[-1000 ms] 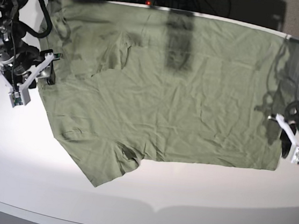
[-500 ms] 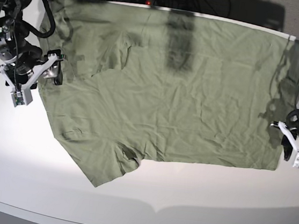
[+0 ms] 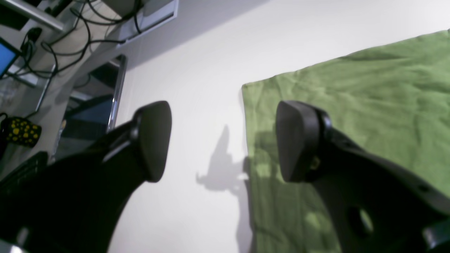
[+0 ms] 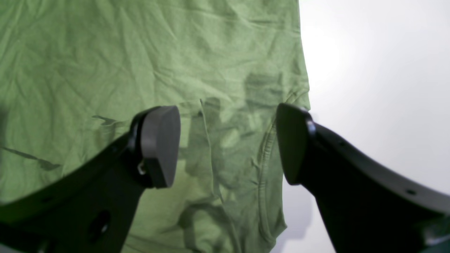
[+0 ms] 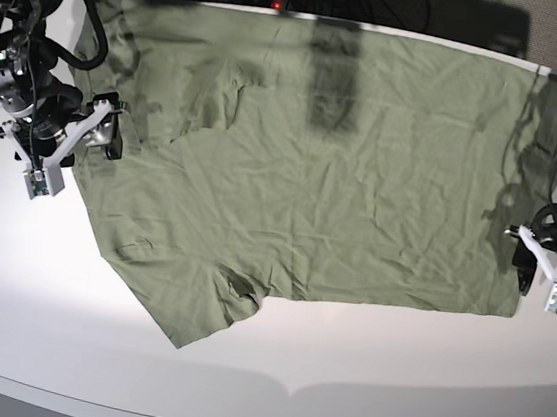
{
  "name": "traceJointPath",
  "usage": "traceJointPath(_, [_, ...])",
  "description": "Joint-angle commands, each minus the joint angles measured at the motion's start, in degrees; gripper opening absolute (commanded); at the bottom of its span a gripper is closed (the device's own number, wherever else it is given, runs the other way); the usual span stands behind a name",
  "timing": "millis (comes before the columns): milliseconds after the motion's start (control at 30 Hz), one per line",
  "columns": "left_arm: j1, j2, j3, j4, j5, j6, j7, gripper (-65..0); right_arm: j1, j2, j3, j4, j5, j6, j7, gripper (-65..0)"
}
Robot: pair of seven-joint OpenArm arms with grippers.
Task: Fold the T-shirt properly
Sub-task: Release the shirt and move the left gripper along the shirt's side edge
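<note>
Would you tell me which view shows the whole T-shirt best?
The base view: it shows the entire T-shirt spread flat on the table. The left wrist view catches one hem corner; the right wrist view shows only wrinkled fabric and a seamed edge.

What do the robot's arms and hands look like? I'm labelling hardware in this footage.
Both arms are black, jointed, with black cables looped along them. The left hand and right hand have white frames. Each carries matte black curved fingers ending in flat, rounded pads.
</note>
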Motion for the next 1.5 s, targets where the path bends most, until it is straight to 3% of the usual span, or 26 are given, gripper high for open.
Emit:
traceJointPath(0, [-0.9, -1.0, -0.5, 0.9, 0.4, 0.6, -0.3, -19.5, 0.5, 0.7, 0.4, 0.9, 0.5, -0.3, 1.0, -22.4])
traceJointPath(533, [-1.4, -1.0, -0.5, 0.9, 0.2, -0.2, 0.5, -19.5, 0.5, 0.7, 0.4, 0.9, 0.5, -0.3, 0.9, -22.4])
traceJointPath(633, [-4.0, -1.2, -0.5, 0.3, -0.7, -6.5, 0.5, -19.5, 0.5, 0.7, 0.4, 0.9, 0.5, -0.3, 0.9, -22.4])
traceJointPath(800, [-12.6, -2.1, -0.5, -8.5, -6.4, -12.6, 0.5, -19.5, 0.5, 0.7, 0.4, 0.9, 0.5, -0.3, 0.3, -22.4])
traceJointPath(1200, [-39.8, -2.1, -0.4, -55.9, -14.4, -30.0, -2.8, -19.5, 0.5, 0.7, 0.4, 0.9, 0.5, -0.3, 0.2, -22.4])
traceJointPath(1367, [-46.2, -1.7, -0.4, -72.3, -14.8, -34.4, -6.3, -19.5, 0.5, 0.7, 0.4, 0.9, 0.5, -0.3, 0.2, -22.4])
traceJointPath(1467, [-46.2, -1.1, -0.4, -77.2, -14.8, -35.2, -8.4, -19.5, 0.5, 0.7, 0.4, 0.9, 0.5, -0.3, 0.2, -22.4])
